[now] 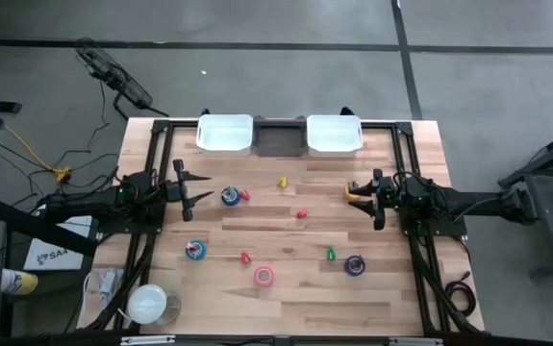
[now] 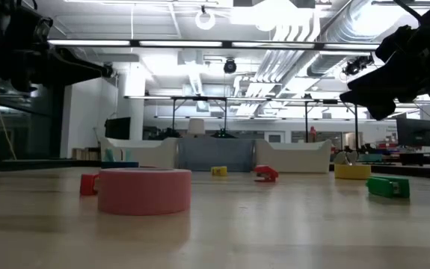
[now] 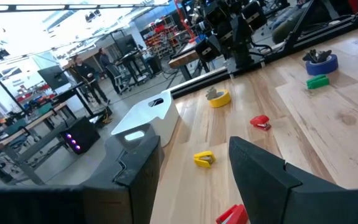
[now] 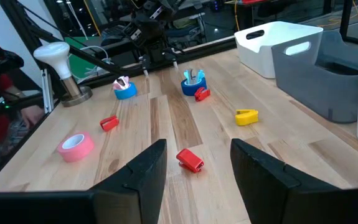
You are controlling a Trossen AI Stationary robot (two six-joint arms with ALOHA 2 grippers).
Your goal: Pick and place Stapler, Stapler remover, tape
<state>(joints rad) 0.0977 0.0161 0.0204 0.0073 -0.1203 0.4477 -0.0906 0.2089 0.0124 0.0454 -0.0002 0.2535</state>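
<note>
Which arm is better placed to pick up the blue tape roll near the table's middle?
Left. The left gripper hangs open just beside the blue tape roll, while the right gripper waits across the table, far from it.

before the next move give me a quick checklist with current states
1. Left gripper open and empty: ok.
2. Right gripper open and empty: ok.
3. White bins at the far edge show nothing inside from above: ok.
4. Pink tape roll lies flat in the open, nothing touching it: ok.
5. Blue tape roll has a small red piece right beside it: not ok.
6. Which small pieces are staplers or removers: cannot tell.
</note>
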